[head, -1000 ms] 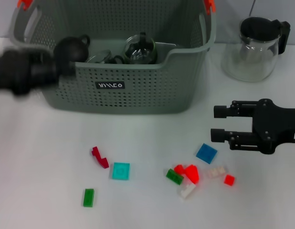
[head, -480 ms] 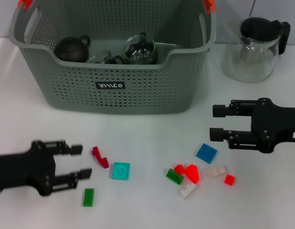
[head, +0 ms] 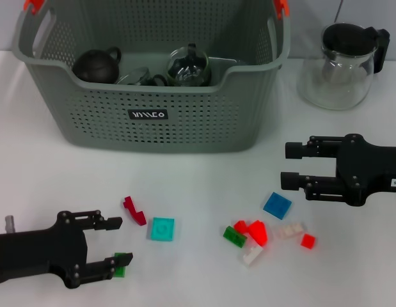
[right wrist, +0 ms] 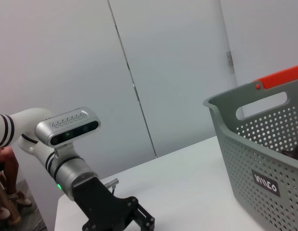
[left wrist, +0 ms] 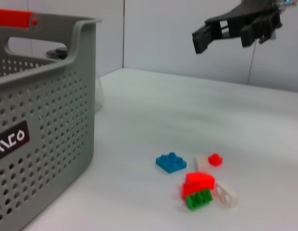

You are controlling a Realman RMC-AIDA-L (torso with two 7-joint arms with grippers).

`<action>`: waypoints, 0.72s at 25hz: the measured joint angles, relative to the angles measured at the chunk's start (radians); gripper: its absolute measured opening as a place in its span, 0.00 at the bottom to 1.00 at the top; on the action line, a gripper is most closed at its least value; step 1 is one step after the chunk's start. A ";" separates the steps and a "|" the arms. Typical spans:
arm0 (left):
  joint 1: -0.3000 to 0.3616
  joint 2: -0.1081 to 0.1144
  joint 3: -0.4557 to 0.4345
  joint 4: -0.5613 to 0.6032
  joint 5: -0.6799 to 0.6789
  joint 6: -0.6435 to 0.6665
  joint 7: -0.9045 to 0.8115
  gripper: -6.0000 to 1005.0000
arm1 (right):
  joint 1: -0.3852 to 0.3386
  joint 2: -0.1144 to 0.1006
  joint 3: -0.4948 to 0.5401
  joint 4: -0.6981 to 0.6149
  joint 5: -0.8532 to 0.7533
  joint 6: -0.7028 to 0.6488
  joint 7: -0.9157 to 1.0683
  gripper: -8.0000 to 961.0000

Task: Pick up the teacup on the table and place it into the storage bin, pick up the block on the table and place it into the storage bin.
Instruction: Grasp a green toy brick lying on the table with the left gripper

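head view shows the left gripper (head: 119,242) spread, its lower finger hovering above the green block (head: 121,265) rather than straddling it. shift until the block sits between the jaws, then pinch. right gripper (head: 292,167) hangs spread near the storage bin (head: 185,121).

Head cam looks steeply down on the counter (head: 50,185) from above. Left wrist cam sits low near the surface, facing across past the storage bin (left wrist: 38,120) toward the right arm. Right wrist cam looks back toward the left arm; both catch the bin.
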 joint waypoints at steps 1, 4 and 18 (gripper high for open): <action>0.000 0.000 0.000 -0.008 0.007 -0.012 0.014 0.63 | -0.001 0.000 0.000 0.000 0.000 0.001 0.000 0.70; 0.001 0.000 0.004 -0.030 0.021 -0.047 0.035 0.63 | -0.002 0.000 0.000 0.000 0.000 0.005 0.000 0.70; 0.037 -0.002 -0.057 -0.039 0.060 -0.097 0.134 0.62 | -0.001 0.000 0.000 0.000 0.000 0.007 0.000 0.70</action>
